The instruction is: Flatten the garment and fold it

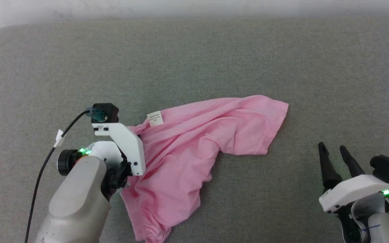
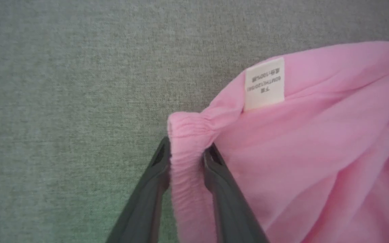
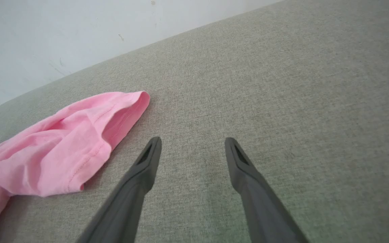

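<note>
Pale grey forearm (image 1: 76, 199), white angular bracket (image 1: 127, 145) with small dark screw holes, black camera block (image 1: 106, 112) with a teal plug (image 1: 96, 116), trailing black cable (image 1: 41, 175), green light (image 1: 81, 150). The right gripper (image 1: 332, 147) has two long, dark, tapered fingers (image 3: 140, 175) that seem hollowed near their tips.

Plain light pink garment (image 1: 194, 135) on your mottled grey woven surface (image 1: 214, 50).
You see its small label (image 2: 264, 83) off-white with dark print, too blurred to read; the fingers (image 3: 145, 168) are dark grey, the mount (image 1: 127, 141) white, the wall (image 3: 46, 33) perhaps bluish-white.

Garment (image 1: 194, 141) on table (image 1: 214, 60), perhaps — centre-left
</note>
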Available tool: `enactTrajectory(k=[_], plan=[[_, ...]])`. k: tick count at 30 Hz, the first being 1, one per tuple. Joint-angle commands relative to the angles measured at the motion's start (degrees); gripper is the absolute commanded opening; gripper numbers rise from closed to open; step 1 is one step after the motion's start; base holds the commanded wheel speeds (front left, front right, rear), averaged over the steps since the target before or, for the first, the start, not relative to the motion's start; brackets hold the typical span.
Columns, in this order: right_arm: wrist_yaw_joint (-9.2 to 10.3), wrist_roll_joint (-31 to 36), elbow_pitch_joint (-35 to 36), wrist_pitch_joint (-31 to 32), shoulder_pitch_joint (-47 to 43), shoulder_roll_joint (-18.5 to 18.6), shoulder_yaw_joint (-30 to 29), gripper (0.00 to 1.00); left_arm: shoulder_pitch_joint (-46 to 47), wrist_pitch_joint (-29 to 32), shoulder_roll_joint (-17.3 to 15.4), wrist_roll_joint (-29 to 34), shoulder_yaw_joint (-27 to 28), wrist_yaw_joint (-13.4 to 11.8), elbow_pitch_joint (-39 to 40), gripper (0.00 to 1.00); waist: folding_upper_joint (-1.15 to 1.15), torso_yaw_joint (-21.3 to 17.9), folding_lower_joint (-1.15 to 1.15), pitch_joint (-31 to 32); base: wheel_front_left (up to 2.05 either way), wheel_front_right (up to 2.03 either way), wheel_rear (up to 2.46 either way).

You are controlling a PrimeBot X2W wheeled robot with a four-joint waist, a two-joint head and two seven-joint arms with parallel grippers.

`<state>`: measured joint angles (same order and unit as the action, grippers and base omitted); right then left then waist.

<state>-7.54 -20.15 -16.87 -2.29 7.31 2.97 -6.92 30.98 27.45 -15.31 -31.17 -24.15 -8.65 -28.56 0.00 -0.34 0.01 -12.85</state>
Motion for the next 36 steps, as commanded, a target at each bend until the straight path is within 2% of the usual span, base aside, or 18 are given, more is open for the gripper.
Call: enactTrajectory(k=[1,6,10,15,20,28,34,36], plan=[[0.05,0.07,0.17,-0.12,1.14,-0.09,0.37,1.0,-0.58,-1.42,0.75,-1.11,0.56,0.64,-1.09,0.0,0.0,-0.05,-0.01,-0.06,0.0,0.0,0.0],[0.05,2.23,1.28,1.66,1.69,-0.09,1.38,1.0,-3.03,-9.76,2.97,-4.54,4.41,1.21,0.71,0.0,0.0,0.31,-0.01,0.38,0.0,0.0,0.0],[0.05,3.86,4.04,7.18,3.52,-0.09,3.2,1.0,-6.08,-14.97,3.99,-6.04,6.4,1.27,4.72,0.0,0.0,0.65,-0.01,0.71,0.0,0.0,0.0],[0.05,6.87,4.75,18.37,9.03,-0.09,5.91,1.0,-9.3,-16.89,4.79,-6.61,6.48,0.93,9.46,0.0,0.0,1.42,-0.01,0.03,0.0,0.0,0.0],[0.05,11.94,0.35,27.04,15.64,-0.09,7.05,1.0,-10.72,-16.45,5.06,-6.36,5.61,0.23,12.26,0.0,0.0,2.35,-0.01,-1.43,0.0,0.0,0.0],[0.05,14.67,-7.35,30.72,21.6,-0.09,7.02,1.0,-10.74,-15.95,5.99,-5.81,3.78,-0.06,14.01,0.0,0.0,3.78,-0.01,-3.23,0.0,0.0,0.0],[0.05,13.93,-10.1,29.21,23.16,-0.09,6.61,1.0,-10.49,-15.77,6.01,-5.94,3.3,0.19,14.28,0.0,0.0,3.93,-0.01,-3.63,0.0,0.0,0.0],[0.05,13.75,-10.4,28.91,23.35,-0.09,6.89,0.96,-10.52,-15.83,5.95,-5.9,3.29,0.13,14.3,0.0,0.0,3.84,-0.01,-3.61,0.0,0.0,0.0]])
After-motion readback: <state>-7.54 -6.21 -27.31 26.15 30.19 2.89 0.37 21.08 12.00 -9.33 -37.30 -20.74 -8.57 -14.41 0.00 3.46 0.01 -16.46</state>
